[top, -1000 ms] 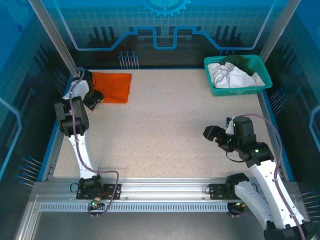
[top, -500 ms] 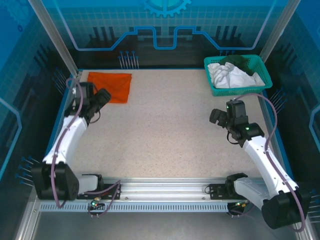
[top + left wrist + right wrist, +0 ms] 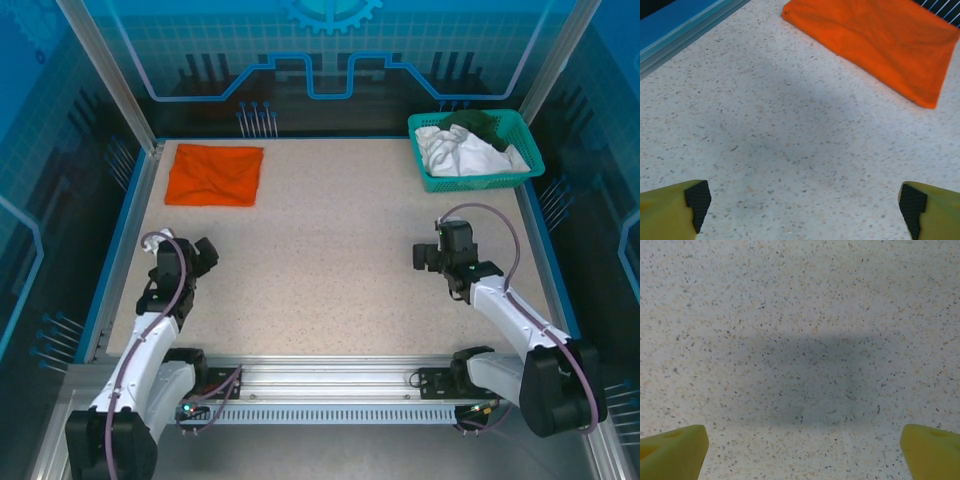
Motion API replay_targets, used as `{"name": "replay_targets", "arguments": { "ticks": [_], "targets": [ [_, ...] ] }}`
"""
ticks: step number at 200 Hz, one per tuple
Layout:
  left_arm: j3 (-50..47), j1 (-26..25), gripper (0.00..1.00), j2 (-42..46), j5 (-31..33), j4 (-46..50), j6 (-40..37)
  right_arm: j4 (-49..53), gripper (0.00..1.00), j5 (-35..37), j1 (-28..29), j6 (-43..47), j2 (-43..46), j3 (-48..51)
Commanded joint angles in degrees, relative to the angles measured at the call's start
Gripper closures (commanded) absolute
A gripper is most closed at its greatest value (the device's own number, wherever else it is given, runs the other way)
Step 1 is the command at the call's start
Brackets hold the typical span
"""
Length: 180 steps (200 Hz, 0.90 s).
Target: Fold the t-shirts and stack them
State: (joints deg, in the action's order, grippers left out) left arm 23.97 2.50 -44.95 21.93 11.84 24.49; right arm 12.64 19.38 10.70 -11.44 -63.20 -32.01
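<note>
Right gripper (image 3: 428, 256) hangs empty, jaws wide apart, near the basket (image 3: 475, 183), short of its front wall. Left gripper (image 3: 193, 257), also spread and empty, is well left of it. The white t-shirt (image 3: 455, 150) and dark green t-shirt (image 3: 480, 122) are heaped inside. The orange t-shirt (image 3: 215, 174) is folded far to the basket's left, long axis crosswise.

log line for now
left gripper open | right gripper open | orange t-shirt folded, far left | white t-shirt, dark green t-shirt in basket

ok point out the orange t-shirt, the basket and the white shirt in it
orange t-shirt (image 3: 214, 175), top external view, middle of the folded cloth
basket (image 3: 478, 182), top external view, its near wall
white shirt (image 3: 455, 152), top external view, middle of the crumpled heap
</note>
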Motion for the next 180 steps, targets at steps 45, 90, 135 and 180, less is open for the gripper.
{"name": "replay_targets", "arguments": {
  "ticks": [45,90,135,180],
  "targets": [
    [-4.4,0.3,0.01,-14.2,3.4,-24.1,-5.5,-15.2,0.00,-1.9,-3.7,4.5,-6.9,2.3],
    [3.2,1.6,0.01,-33.0,-1.2,-37.4,-10.1,-24.3,0.00,-4.3,-6.1,5.8,-17.8,-3.4],
    [12.8,2.8,0.01,-43.0,-6.8,-33.7,-12.7,-31.4,0.00,-6.9,-7.4,6.9,-23.7,-6.5],
    [3.7,2.8,0.01,-38.4,-14.8,-47.6,-16.0,-50.1,0.00,-10.4,-7.2,9.4,-20.7,4.9]
  ]
}}
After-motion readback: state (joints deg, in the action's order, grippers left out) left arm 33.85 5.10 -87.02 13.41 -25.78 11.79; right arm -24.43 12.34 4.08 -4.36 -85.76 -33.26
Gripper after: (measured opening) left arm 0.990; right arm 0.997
